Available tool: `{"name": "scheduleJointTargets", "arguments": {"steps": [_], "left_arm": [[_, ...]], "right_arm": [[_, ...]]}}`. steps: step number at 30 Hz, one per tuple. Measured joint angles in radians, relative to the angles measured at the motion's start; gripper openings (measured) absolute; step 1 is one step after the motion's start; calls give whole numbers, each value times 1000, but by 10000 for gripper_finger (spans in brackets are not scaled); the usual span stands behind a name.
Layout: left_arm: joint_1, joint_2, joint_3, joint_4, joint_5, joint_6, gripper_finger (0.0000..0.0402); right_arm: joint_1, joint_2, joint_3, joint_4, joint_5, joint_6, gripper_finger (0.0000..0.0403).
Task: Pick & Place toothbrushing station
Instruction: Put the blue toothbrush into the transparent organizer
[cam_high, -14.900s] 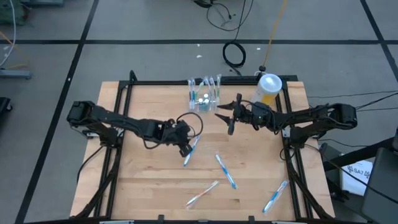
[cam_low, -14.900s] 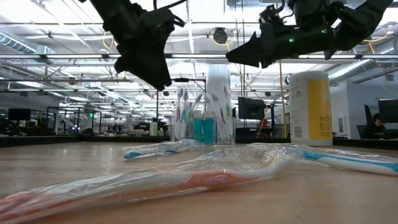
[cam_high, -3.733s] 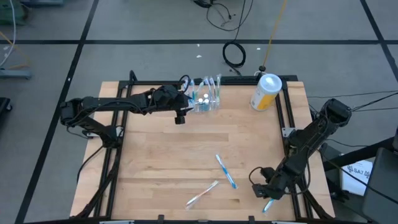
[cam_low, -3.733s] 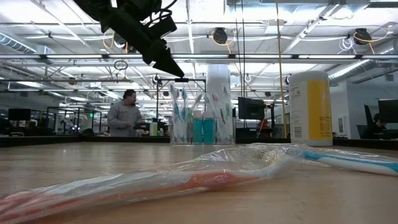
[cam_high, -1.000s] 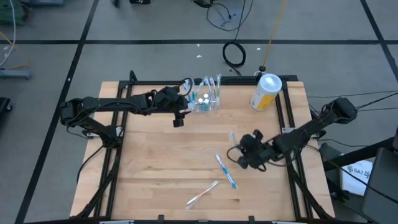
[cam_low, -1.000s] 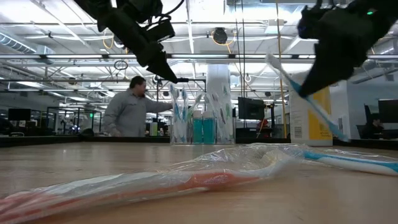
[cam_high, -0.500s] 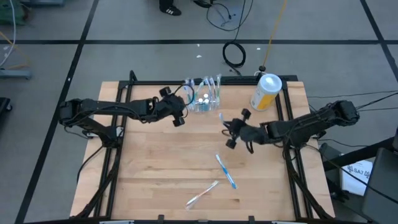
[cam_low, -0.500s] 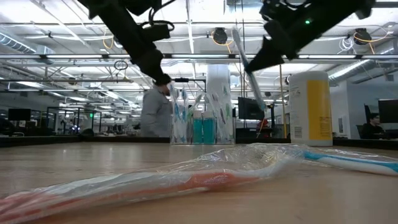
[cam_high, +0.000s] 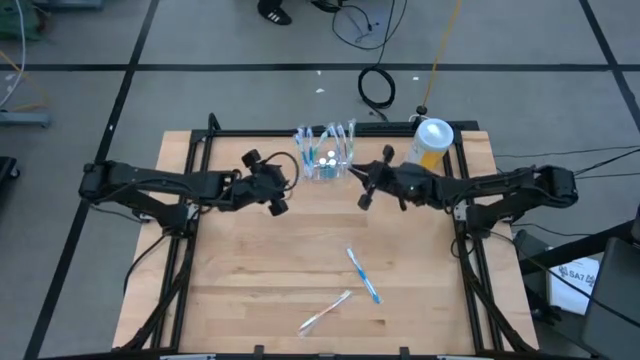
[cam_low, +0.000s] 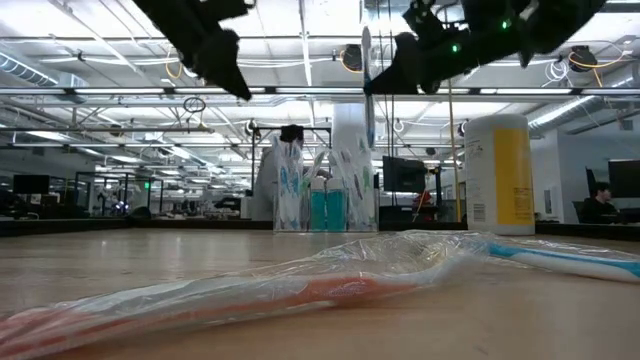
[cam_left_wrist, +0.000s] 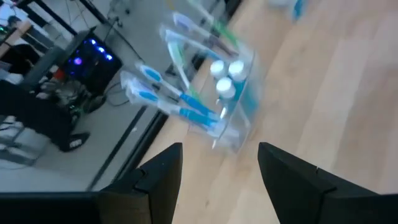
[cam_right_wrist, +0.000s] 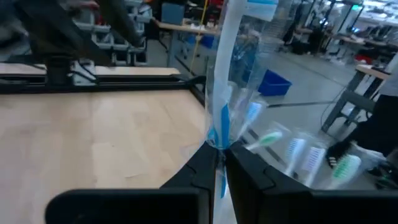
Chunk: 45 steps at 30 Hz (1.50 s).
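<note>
- High view: the toothbrushing station (cam_high: 327, 157), a clear plastic holder with wrapped toothbrushes sticking up out of it, stands at the upper middle of the frame, near the far edge of the wooden bench (cam_high: 250, 270).
- The right gripper (cam_high: 364, 183) sits just right of the station, above centre, clamped on a wrapped toothbrush (cam_right_wrist: 224, 93); in the right wrist view the brush stands upright between the two dark fingers (cam_right_wrist: 245, 168), blue handle inside clear film.
- In the low view that same brush hangs high at the upper middle of the frame, above the station's rim.
- The left gripper (cam_high: 268, 184) is just left of the station, apart from it, its fingers part open and holding nothing; the left wrist view looks between its fingers at the holder and the brushes fanned out from it.
- A yellow canister with a white lid (cam_high: 430, 142) stands at the upper right of the bench, beside the right arm.
- Two more wrapped toothbrushes lie flat in the lower middle of the frame: a blue one (cam_high: 363, 274) and a paler one (cam_high: 325, 312) below it.
</note>
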<state>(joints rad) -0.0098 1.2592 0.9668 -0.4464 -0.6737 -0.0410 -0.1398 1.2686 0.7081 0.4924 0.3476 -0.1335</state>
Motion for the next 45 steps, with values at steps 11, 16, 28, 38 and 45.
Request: {"name": "scheduleJointTargets", "arguments": {"steps": [11, 16, 28, 38, 45], "left_arm": [[-17, -97, 1, -19, 132, -94, 216], [-15, -67, 1, -16, 133, -116, 216], [-15, -34, 1, -21, 134, -156, 216], [-15, -34, 1, -22, 134, -167, 216], [-15, -34, 1, -24, 134, -168, 216]], "right_arm": [[-169, 2, -185, 388, -41, -13, 20], [-200, 50, -186, 425, -177, -10, 20], [-298, 232, -184, 558, -154, 47, 17], [-309, 285, -182, 610, -219, 96, 17], [-309, 284, -181, 523, -219, 97, 17]]}}
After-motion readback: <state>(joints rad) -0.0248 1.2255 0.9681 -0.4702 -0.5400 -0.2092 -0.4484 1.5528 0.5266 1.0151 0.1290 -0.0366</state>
